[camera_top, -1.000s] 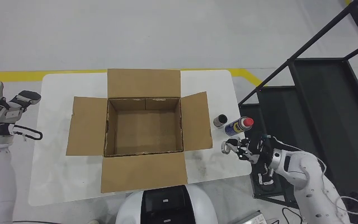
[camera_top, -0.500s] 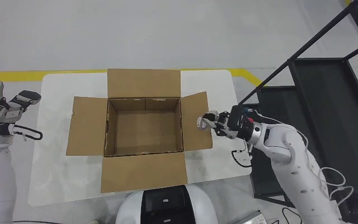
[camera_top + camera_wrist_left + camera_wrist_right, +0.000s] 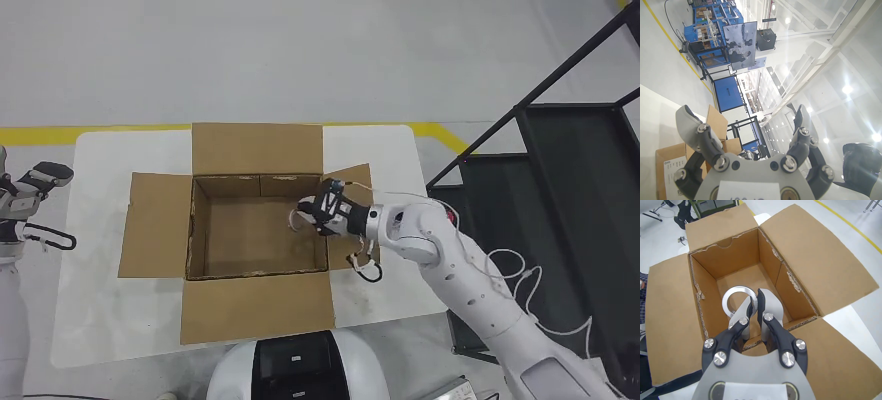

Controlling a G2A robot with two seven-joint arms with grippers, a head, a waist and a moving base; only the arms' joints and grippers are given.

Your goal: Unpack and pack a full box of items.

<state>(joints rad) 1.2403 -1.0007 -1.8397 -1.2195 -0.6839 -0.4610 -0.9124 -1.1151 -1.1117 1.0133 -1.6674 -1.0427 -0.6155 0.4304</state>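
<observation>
Box (image 3: 250,240) sat mid-table (image 3: 100,300), opening up, all four flaps folded out flat; the rear flap reached the table's far edge and the front flap lay close to the near edge. The corrugated rim looked torn and ragged along the top of the walls in the right wrist view. Right gripper (image 3: 754,303) was over the box opening, on the right-hand side near the right wall and toward the far right corner. Its fingers were drawn together and clamped on the rim of a metal ring (image 3: 739,289). The ring was silver and flat-banded, and it stuck out past the fingertips with its hole facing the camera and the bare cardboard floor behind it. Could not tell whether the ring was below the rim line or just above it; it did not appear to touch the floor or walls. The right arm crossed the right flap from the table's right side, and a thin white cable (image 3: 365,265) looped from it over that flap. Left gripper (image 3: 744,113) was just off the table's left edge, apart from the box, fingers spread wide with nothing between them and pointing up toward the ceiling. A dark metal stair frame (image 3: 560,160) stood just past the table's right edge. A yellow floor line (image 3: 90,132) ran behind the far edge.
</observation>
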